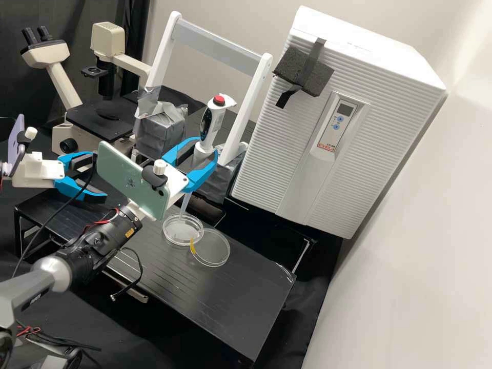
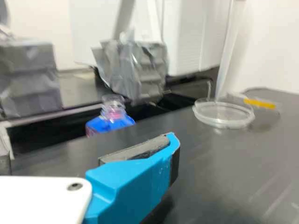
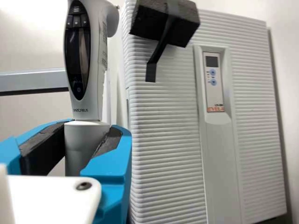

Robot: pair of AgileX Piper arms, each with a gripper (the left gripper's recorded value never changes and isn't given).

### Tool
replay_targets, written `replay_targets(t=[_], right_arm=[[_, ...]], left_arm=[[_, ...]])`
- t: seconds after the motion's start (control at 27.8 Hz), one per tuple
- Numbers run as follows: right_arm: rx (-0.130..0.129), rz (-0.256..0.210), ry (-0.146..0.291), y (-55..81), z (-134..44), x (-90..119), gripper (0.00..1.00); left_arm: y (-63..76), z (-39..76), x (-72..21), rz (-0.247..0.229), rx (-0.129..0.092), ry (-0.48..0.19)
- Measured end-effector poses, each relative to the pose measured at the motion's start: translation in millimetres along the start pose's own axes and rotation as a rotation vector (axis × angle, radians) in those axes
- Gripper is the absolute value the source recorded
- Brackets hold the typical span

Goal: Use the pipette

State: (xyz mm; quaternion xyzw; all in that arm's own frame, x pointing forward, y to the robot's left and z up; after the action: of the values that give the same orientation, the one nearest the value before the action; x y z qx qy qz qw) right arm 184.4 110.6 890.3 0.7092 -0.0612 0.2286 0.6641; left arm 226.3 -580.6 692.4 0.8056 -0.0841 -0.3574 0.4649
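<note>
Blue fingers of the right gripper (image 1: 196, 161), at centre-left of the high view, are closed around the lower barrel of the pipette (image 1: 211, 123). It stands upright with its red button (image 1: 219, 100) on top. We see the same hold in the right wrist view, where dark pads (image 3: 44, 149) press the pale barrel from both sides.

A clear tip (image 1: 183, 205) runs down from the pipette to a round clear dish (image 1: 174, 233) at the centre of the frame. We cannot tell whether its end touches the dish. A second dish (image 1: 215, 253), carrying a yellow mark (image 1: 192, 246), lies just beside the first, to its lower right, and their rims seem to overlap. Both rest on the black bench (image 1: 230, 292).

The left gripper (image 1: 79, 175) hangs at the left edge of the high view. Its fingers are spread apart with nothing between them. In the left wrist view we see one blue finger (image 2: 140, 172) above the bench top, with a small bottle (image 2: 111, 122) bearing a blue label beyond the bench edge. Behind the bottle stands a block wrapped in grey tape (image 2: 133, 70).

A white ribbed cabinet (image 1: 369, 128) fills the upper right of the high view, with a black foam block (image 1: 303, 69) strapped to its corner. A white frame (image 1: 215, 48) stands behind the pipette, and a microscope (image 1: 56, 66) occupies the upper left.
</note>
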Motion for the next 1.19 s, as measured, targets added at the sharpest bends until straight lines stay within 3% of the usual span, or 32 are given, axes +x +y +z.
replay_targets(t=[0.07,0.14,0.29,0.32,0.47,0.61,0.68,1.04,1.19], right_arm=[[0.005,-0.009,0.005,-3.7,-2.4,8.5,0.00],[0.018,-0.028,0.037,-10.0,-10.7,22.5,0.00],[0.028,-0.114,0.085,-24.6,-24.6,45.5,0.00],[0.026,-0.156,0.100,-30.4,-30.5,54.6,0.00],[0.017,-0.253,0.120,-44.1,-45.8,80.0,0.00],[0.013,-0.282,0.132,-48.2,-59.4,102.9,0.00],[0.016,-0.284,0.139,-48.0,-67.4,115.9,0.00],[0.035,-0.290,0.162,-49.6,-93.0,163.4,0.00],[0.032,-0.323,0.138,-59.3,-94.6,182.6,0.00]], left_arm=[[9.0,-1.3,-3.0,0.037,-0.013,0.018],[20.7,-4.4,-7.5,0.083,-0.024,0.042],[35.6,-8.8,-13.4,0.142,-0.033,0.070],[39.1,-9.9,-14.8,0.157,-0.039,0.079],[43.2,-10.4,-16.9,0.173,-0.039,0.083],[45.2,-10.6,-18.0,0.179,-0.031,0.085],[49.4,-13.3,-20.3,0.195,-0.017,0.098],[58.7,-26.3,-26.3,0.234,-0.022,0.158],[59.9,-27.3,-25.8,0.235,-0.022,0.163]])
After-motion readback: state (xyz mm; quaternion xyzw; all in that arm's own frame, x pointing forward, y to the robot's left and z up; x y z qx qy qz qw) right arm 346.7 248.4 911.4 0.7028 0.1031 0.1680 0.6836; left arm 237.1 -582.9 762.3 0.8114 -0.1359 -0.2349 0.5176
